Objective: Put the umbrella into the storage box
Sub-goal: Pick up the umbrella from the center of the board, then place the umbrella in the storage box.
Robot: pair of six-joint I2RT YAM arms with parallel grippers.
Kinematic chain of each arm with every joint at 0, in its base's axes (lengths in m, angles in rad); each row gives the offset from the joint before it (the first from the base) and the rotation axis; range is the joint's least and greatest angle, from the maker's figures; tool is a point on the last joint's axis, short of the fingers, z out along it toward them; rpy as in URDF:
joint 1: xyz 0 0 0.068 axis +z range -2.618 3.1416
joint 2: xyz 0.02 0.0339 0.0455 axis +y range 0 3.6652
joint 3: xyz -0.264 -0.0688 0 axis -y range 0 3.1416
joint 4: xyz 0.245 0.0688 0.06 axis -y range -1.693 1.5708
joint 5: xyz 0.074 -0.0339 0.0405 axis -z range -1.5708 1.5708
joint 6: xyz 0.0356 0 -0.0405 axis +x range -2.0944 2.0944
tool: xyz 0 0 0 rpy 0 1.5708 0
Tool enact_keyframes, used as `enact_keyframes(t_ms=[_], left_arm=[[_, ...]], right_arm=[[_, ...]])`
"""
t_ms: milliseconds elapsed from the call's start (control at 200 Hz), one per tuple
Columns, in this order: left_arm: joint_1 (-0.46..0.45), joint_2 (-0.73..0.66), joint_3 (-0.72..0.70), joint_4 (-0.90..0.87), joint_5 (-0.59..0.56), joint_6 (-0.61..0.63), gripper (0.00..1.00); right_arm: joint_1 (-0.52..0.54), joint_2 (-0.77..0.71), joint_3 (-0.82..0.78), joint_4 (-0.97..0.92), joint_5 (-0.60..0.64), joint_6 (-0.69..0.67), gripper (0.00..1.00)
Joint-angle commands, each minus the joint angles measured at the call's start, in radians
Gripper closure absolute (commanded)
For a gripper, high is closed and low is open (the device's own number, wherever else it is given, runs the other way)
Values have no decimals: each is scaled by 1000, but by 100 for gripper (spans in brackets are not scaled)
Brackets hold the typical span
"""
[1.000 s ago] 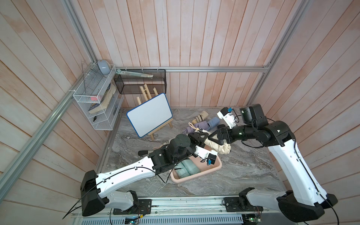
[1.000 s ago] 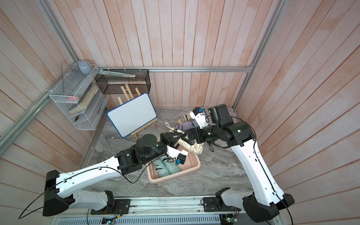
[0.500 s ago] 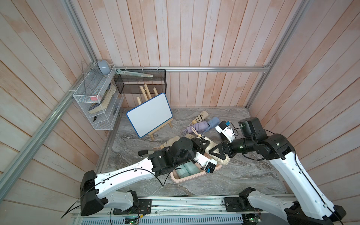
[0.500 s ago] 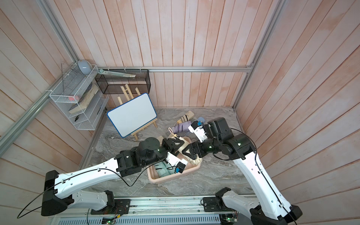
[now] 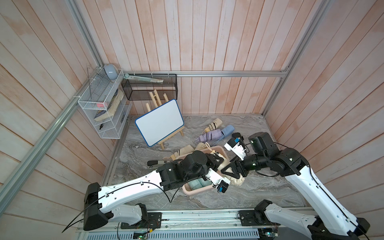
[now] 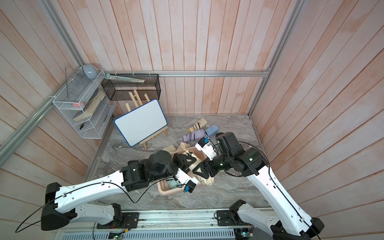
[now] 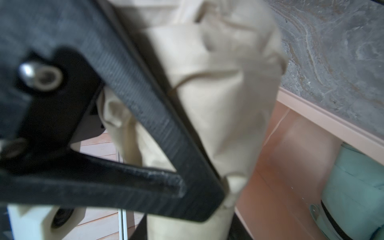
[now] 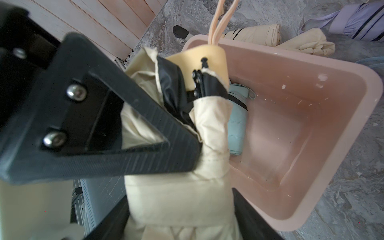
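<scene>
Holding cream umbrella (image 8: 176, 197) over storage box (image 8: 291, 79)

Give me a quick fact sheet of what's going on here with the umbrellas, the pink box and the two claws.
storage box: pink tub holding two mint umbrellas
cream umbrella: held in the air above the tub
left gripper: shut on the cream umbrella
right gripper: jaws either side of it, grip unclear
loose on table: lavender umbrella, blue umbrella

Left arm (image 5: 128, 188) and right arm (image 5: 311, 187) low, angled inward; left jaws clamped, right jaws closing
</scene>
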Motion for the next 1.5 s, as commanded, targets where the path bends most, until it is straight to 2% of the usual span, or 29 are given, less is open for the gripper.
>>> enact_keyframes(t_ms=[0,55,200,285,375,395,675,760,860,1100,1315,1375,1495], left_arm=[[-10,-41,47,83,28,-31,89],[-10,-42,47,84,23,-36,78],[-14,-61,30,93,0,-63,32],[-16,-86,10,102,-18,-87,16],[-16,-125,-20,132,-41,-143,6],[-15,-135,-27,136,-47,-154,0],[-21,-348,-161,20,-139,-338,0],[-21,-398,-179,-6,-184,-431,0],[-21,-427,-181,-45,-246,-596,1],[-20,-449,-162,-170,-380,-1229,0],[28,-462,-137,-395,-438,-1907,0],[62,-500,-165,-412,-422,-2040,0],[126,-580,-226,-419,-380,-2224,0]], right_arm=[[14,-6,-18,29,-1,-9,40],[14,-12,-24,39,0,-4,45],[13,-32,-42,93,5,26,53],[14,-45,-59,136,30,55,55],[14,-49,-91,186,81,93,55],[14,-49,-100,198,93,101,55],[17,-55,-256,435,238,229,60],[45,-50,-296,504,270,268,61],[98,-32,-331,568,327,308,61],[217,24,-385,685,494,412,61],[289,89,-429,723,549,415,62],[297,98,-445,740,563,415,62],[302,116,-465,767,593,420,62]])
